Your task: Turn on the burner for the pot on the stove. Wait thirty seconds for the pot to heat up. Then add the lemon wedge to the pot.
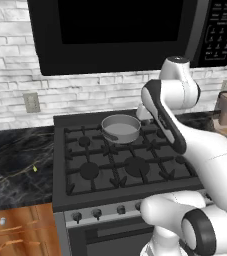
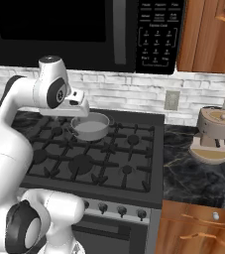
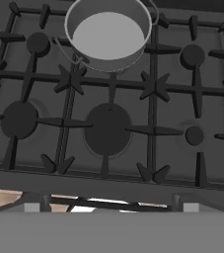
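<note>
You can't judge how far the gripper's fingers are spread; the arm's own links cover them from both base cameras. The pot [image 1: 120,127] sits upright on the grates at the middle of the stove's [image 1: 75,167] back edge, mouth up, its handle hard to make out. The lemon wedge [image 1: 34,169] is a tiny speck on the dark counter [image 1: 15,165] left of the stove, orientation unreadable.

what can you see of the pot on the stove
The pot is a shallow round grey metal vessel with straight sides and a paler grey inside that looks empty. It sits upright on the black grates at the rear middle of the stove, over a back burner hidden beneath it. No flame can be made out. A thin handle curves off its rim in the hand view. Nothing but the grate touches it.
</note>
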{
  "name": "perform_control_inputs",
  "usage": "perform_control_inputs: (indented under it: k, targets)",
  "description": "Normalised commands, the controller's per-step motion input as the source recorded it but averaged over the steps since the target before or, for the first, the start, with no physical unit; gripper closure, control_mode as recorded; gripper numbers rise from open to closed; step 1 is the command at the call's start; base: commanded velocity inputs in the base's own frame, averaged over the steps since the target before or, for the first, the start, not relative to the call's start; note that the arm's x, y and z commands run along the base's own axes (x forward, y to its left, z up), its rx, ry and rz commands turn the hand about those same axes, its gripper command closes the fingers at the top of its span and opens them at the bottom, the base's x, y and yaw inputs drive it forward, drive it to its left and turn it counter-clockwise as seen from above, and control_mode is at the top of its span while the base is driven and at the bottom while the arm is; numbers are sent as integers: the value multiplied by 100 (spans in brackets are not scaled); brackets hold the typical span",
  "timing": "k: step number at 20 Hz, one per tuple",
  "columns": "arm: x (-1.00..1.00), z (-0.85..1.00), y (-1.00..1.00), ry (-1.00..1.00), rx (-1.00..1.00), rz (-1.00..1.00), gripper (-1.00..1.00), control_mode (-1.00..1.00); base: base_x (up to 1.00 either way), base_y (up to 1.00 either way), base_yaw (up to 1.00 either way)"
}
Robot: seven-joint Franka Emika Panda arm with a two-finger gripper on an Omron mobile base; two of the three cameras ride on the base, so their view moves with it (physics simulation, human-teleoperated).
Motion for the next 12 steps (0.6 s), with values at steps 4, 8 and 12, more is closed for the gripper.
perform_control_inputs:
  k: [4, 8, 12]
  targets:
    - [-27, 0, 0, 0, 0, 0, -100, -100, 0, 0, 0]
    - [-51, 0, -19, 0, 0, 0, -100, -100, 0, 0, 0]
    - [-36, -9, -6, 0, 0, 0, -100, -100, 0, 0, 0]
